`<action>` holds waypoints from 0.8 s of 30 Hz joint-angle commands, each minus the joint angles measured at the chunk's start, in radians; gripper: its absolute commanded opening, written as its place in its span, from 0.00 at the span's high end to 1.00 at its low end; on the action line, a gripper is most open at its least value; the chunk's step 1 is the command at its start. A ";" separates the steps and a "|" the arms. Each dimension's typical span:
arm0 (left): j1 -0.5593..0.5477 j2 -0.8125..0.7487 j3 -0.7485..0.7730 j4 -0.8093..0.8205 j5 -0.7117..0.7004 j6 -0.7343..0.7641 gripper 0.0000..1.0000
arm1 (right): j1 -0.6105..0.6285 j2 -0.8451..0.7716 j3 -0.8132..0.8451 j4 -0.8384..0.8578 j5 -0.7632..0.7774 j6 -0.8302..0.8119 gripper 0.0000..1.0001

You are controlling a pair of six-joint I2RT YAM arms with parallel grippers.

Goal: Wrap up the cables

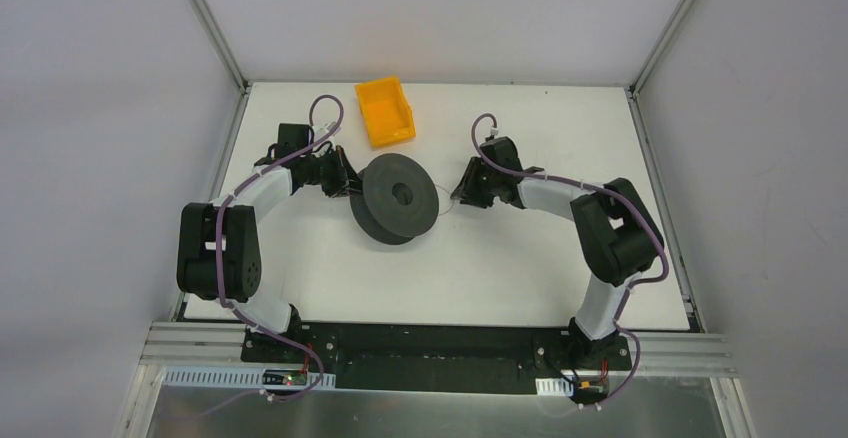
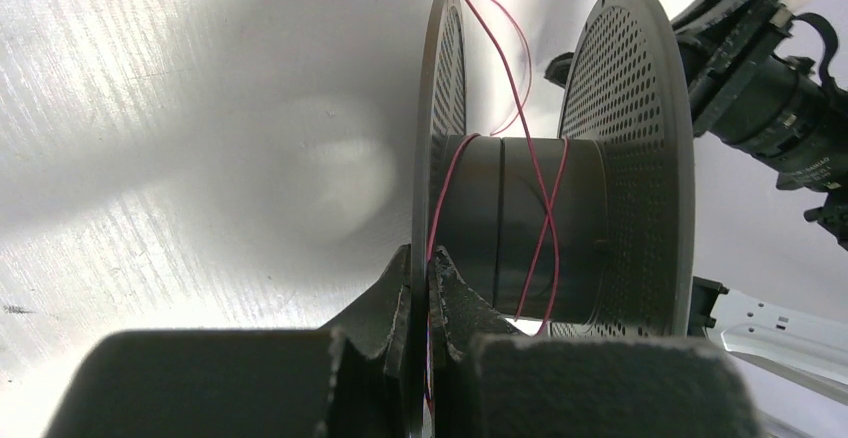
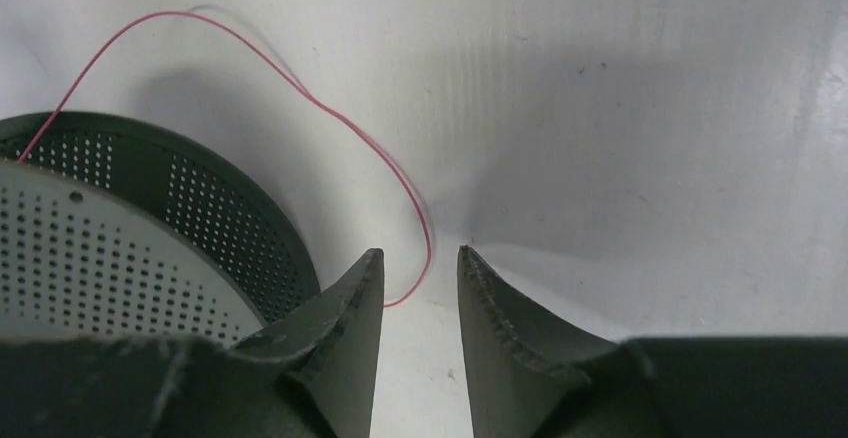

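Note:
A black perforated spool (image 1: 398,198) stands tilted at the table's middle. My left gripper (image 1: 348,184) is at its left side. In the left wrist view that gripper (image 2: 432,263) is shut on the spool's thin near flange (image 2: 440,108). The thin reddish cable (image 2: 545,218) crosses loosely round the hub, and strands rise out of the top of the frame. My right gripper (image 1: 462,196) is at the spool's right. In its wrist view the right gripper (image 3: 420,256) is open. A loop of cable (image 3: 330,108) lies on the table, curves down between the fingertips and disappears behind the left finger.
An orange bin (image 1: 385,110) sits at the back of the white table, behind the spool. The right arm's wrist (image 2: 770,68) shows beyond the spool's far flange in the left wrist view. White walls close in the table's back and sides.

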 commanded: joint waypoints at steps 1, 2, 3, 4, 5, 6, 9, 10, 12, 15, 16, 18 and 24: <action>-0.001 0.015 0.009 -0.048 -0.035 0.061 1.00 | 0.027 0.032 0.087 -0.080 0.027 0.091 0.65; -0.001 0.012 0.005 -0.047 -0.036 0.062 1.00 | 0.040 0.031 0.086 -0.103 0.057 0.110 0.65; -0.001 0.011 0.002 -0.048 -0.037 0.063 1.00 | 0.051 0.029 0.081 -0.125 0.100 0.131 0.65; -0.001 0.009 -0.001 -0.048 -0.040 0.062 1.00 | 0.057 0.029 0.079 -0.145 0.123 0.156 0.65; -0.001 0.010 -0.004 -0.048 -0.042 0.061 1.00 | 0.060 0.033 0.080 -0.162 0.142 0.177 0.65; -0.001 0.011 -0.005 -0.048 -0.044 0.058 1.00 | 0.064 0.037 0.079 -0.170 0.169 0.198 0.64; -0.001 0.009 -0.010 -0.047 -0.040 0.050 1.00 | 0.072 0.071 0.094 -0.170 0.176 0.222 0.64; -0.002 0.005 -0.013 -0.048 -0.043 0.050 1.00 | 0.077 0.087 0.106 -0.186 0.182 0.224 0.64; -0.001 -0.005 -0.017 -0.048 -0.046 0.050 1.00 | 0.082 0.107 0.117 -0.193 0.202 0.239 0.67; -0.001 -0.021 -0.027 -0.047 -0.055 0.049 1.00 | 0.081 0.102 0.091 -0.165 0.233 0.260 0.83; -0.001 -0.025 -0.031 -0.048 -0.063 0.045 1.00 | 0.081 0.096 0.080 -0.148 0.243 0.261 0.89; -0.001 -0.037 -0.040 -0.041 -0.083 0.026 1.00 | 0.082 0.078 0.041 -0.096 0.253 0.263 1.00; 0.014 -0.064 -0.106 0.093 -0.071 -0.110 1.00 | 0.085 -0.030 -0.149 0.155 0.170 0.313 1.00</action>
